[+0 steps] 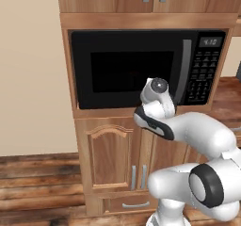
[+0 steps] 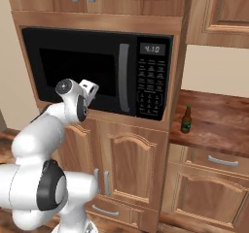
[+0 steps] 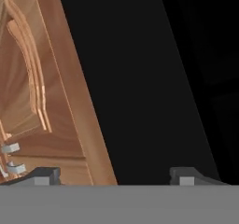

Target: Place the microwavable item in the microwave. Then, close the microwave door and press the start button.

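The robot's gripper (image 3: 114, 177), jaws spread wide and empty, is hovering close against the shut microwave door (image 1: 127, 72). Next it should be sliding squarely toward the grey handle (image 2: 124, 76) before closing.

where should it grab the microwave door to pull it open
Grip the long grey vertical bar handle on the microwave door, beside the keypad panel. Come straight at the front, open tool straddling the bar: it is slim, upright, standing off the flat door.
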Available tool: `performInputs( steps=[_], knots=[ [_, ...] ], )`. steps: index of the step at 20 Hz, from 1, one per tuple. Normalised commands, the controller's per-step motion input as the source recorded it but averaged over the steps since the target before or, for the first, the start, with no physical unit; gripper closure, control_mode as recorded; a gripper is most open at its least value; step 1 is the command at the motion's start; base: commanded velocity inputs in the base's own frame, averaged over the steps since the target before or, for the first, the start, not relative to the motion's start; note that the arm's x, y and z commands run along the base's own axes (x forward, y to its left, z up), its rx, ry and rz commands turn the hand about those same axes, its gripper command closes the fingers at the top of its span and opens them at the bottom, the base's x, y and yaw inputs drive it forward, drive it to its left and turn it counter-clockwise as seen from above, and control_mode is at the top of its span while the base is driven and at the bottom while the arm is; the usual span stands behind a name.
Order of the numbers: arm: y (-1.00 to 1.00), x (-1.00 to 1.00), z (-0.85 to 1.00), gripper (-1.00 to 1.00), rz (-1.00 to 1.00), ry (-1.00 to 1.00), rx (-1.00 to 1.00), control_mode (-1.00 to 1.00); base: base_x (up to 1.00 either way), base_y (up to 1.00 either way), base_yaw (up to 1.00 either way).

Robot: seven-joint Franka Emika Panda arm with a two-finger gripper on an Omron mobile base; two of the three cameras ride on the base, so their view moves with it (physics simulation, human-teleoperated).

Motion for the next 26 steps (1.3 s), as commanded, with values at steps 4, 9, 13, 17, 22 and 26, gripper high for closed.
performInputs(
  steps=[4, 9, 13, 17, 22, 26],
  knots=[
    [0.0, 0.32, 0.0, -1.0, 0.0, 0.0, 0.0, -1.0, 0.0, 0.0, 0.0],
    [-0.01, 0.41, 0.0, -1.0, 0.0, 0.0, 0.01, -1.0, 0.0, 0.0, 0.0],
    [-0.01, 0.39, 0.0, -1.0, 0.0, 0.0, 0.02, -1.0, 0.0, 0.0, 0.0],
    [-0.2, -0.59, 0.21, -1.0, 0.0, 0.0, 0.04, -1.0, 0.0, 0.0, 0.0],
    [-0.35, -1.0, 0.33, -1.0, 0.0, 0.0, 0.14, -1.0, 0.0, 0.0, 0.0],
    [-0.57, -1.0, 0.24, -1.0, 0.0, 0.0, 0.17, -1.0, 0.0, 0.0, 0.0]
  ],
)
